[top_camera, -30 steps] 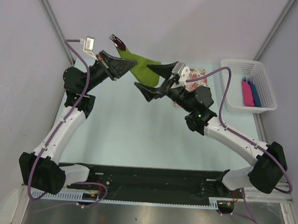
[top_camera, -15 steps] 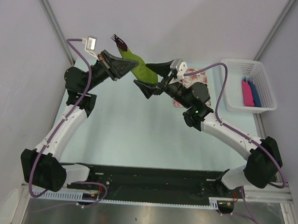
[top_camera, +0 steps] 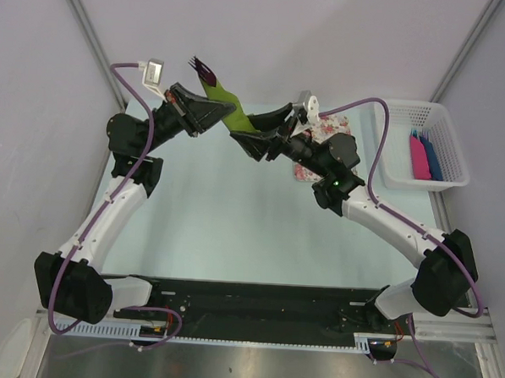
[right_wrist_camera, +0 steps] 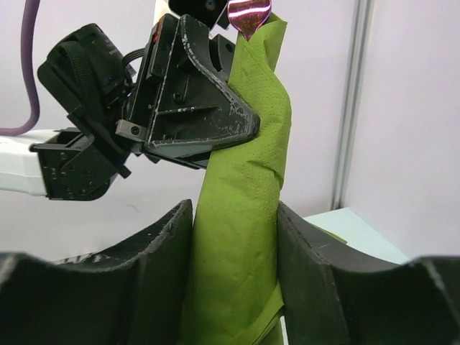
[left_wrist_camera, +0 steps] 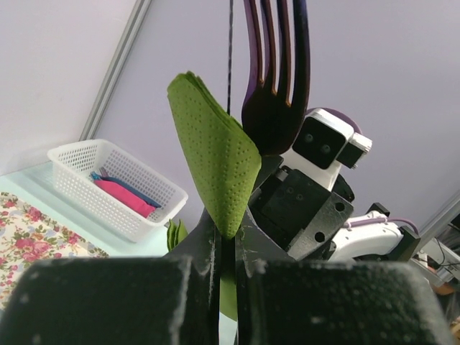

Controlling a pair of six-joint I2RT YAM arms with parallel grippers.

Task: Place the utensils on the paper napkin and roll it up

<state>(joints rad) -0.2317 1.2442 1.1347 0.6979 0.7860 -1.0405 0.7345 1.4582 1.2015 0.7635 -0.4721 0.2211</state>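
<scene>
Above the worktop's far edge, the left gripper point(top_camera: 214, 112) clamps the paper napkin point(top_camera: 236, 117) around the utensils point(top_camera: 202, 68). The right gripper point(top_camera: 244, 127) seemingly pinches its tail to tighten the roll.

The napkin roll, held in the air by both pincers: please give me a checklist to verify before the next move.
1. The left pincer is shut on the napkin roll: ok.
2. The right pincer grips firmly: cannot tell; its fingers flank the roll's lower part.
3. The fork sits inside the roll, tines out at the top: ok.
4. The other utensils are inside: cannot tell, hidden.
5. The roll is wrapped tight: not ok, a loose edge hangs at the lower end.
</scene>
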